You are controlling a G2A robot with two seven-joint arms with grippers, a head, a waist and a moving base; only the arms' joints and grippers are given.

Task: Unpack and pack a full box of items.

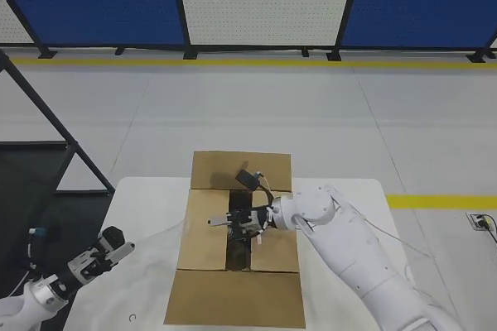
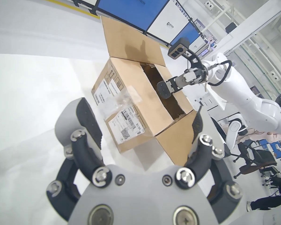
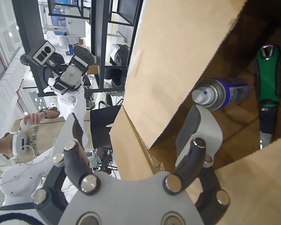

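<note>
Brown cardboard box (image 1: pixel 207 240), outer flaps open; blue spray can (image 3: pixel 224 92), green-handled screwdriver (image 3: pixel 269 80) inside, unpacking seemingly unstarted; right gripper (image 3: pixel 134 120) apart astride inner flap (image 3: pixel 178 36); left gripper (image 2: pixel 141 120) apart, empty.

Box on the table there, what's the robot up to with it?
A two-armed robot is working at an open cardboard box on a white table. Its right hand is open, straddling a flap at its edge. Inside lie a spray can and a green-handled screwdriver. The left hand hangs open and empty off to the side, clear of the box.
</note>
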